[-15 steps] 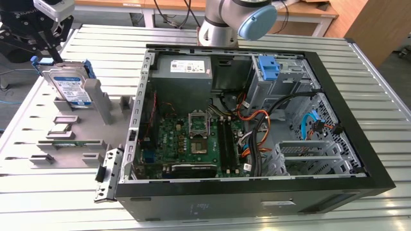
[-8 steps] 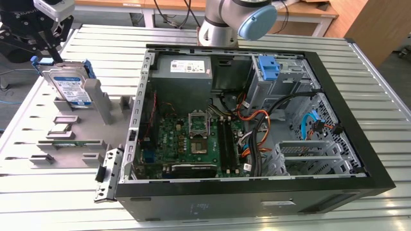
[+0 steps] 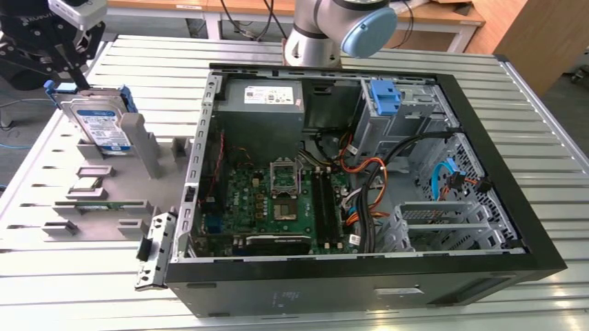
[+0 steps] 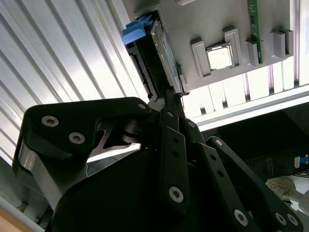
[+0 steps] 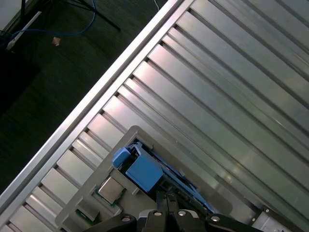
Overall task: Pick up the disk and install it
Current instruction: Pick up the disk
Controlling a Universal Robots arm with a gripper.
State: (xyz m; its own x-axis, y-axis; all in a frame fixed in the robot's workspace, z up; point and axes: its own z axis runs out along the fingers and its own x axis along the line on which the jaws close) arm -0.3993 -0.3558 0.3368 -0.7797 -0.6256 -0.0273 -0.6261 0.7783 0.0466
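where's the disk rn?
In the exterior view, the disk stands on edge in the grey fixture at the exterior view's left, outside the open computer case, with the gripper close above it.

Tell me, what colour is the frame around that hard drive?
Blue; the bracket around the hard drive shows best in the exterior view.

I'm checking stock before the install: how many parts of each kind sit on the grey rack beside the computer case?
Disk: 1
Green circuit strip: 1
Processor chip: 1
Total: 3
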